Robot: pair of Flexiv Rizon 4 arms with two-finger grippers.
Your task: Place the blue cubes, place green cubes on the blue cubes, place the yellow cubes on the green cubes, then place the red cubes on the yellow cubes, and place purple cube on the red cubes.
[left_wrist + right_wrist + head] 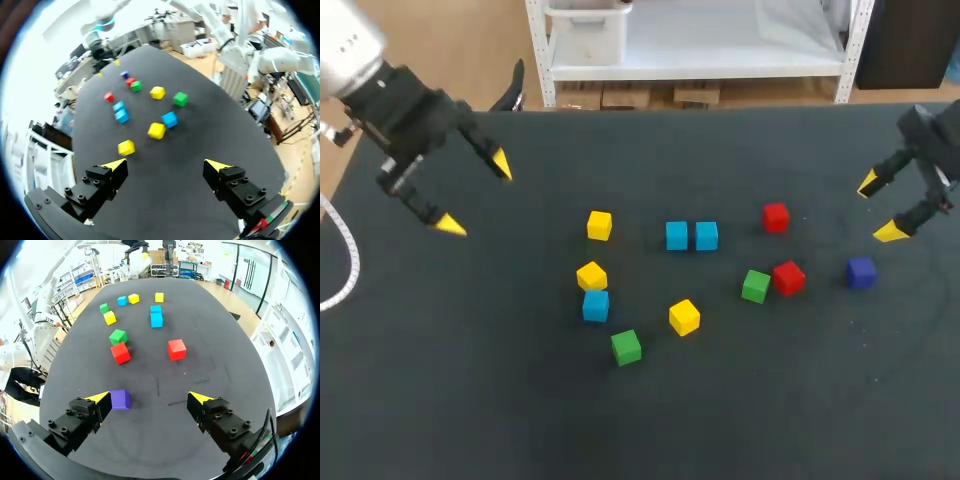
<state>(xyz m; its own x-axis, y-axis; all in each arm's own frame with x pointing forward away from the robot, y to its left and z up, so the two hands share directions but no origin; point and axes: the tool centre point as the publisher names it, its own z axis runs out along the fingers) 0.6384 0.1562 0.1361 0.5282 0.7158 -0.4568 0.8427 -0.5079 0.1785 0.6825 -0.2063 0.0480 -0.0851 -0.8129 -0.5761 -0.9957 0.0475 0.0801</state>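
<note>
Two blue cubes (677, 236) sit side by side at the table's middle, and a third blue cube (596, 305) touches a yellow cube (591, 276). Other yellow cubes (599, 225) (684, 317) lie apart. One green cube (626, 347) is near the front; another green cube (755, 286) sits beside a red cube (788, 277). A second red cube (776, 217) lies farther back. The purple cube (861, 272) (120, 399) rests by my right gripper's (880, 208) (149, 398) finger, untouched. Both that gripper and my left gripper (475, 195) (166, 165), at the far left, are open and empty.
The black table (470, 400) has bare room along its front and left side. A white cable (348, 262) loops down at the left edge. The table's back edge runs just behind both arms.
</note>
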